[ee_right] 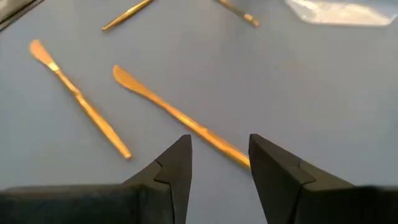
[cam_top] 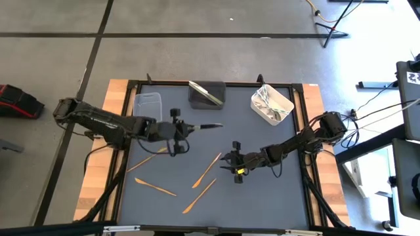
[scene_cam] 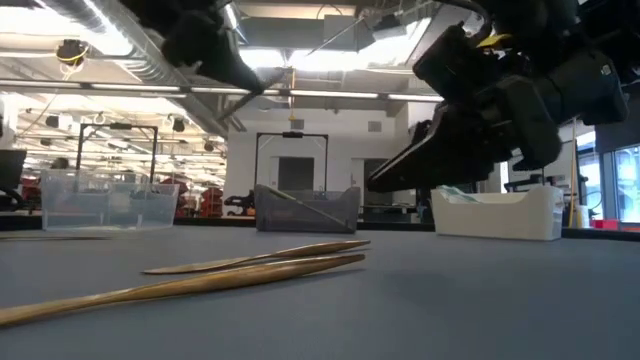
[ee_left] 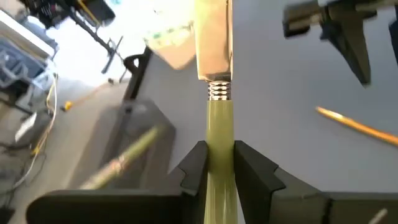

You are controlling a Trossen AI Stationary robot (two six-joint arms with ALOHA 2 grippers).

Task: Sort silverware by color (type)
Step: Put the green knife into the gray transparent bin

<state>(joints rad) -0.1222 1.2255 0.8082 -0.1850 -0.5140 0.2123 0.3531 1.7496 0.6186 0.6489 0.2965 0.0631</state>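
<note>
Left end effector [cam_top: 186,126] grips the pale-green-handled utensil [cam_top: 209,125] above the desk [cam_top: 262,196]; carry it level to the dark grey tub [cam_top: 207,95], while the right end effector [cam_top: 231,160] hovers open over copper pieces [cam_top: 207,170].

Left gripper [ee_left: 219,171]: both dark fingers [ee_left: 194,168] pressed against a pale green handle, one on each side.
Held piece [ee_left: 217,134]: green handle, then a ribbed silver collar, then a shiny flat metal part running out past the picture edge; its type cannot be told.
Table [ee_left: 280,106]: grey mat under the held piece.
Gold utensil [ee_left: 360,127]: lying flat on the table, well apart from the held piece.
Dark tub [ee_left: 118,140]: blurred, off to the other side of the held piece, with a pale green utensil [ee_left: 124,158] in it.
Other arm's gripper [ee_left: 339,28]: dark, beyond the gold utensil.
</note>
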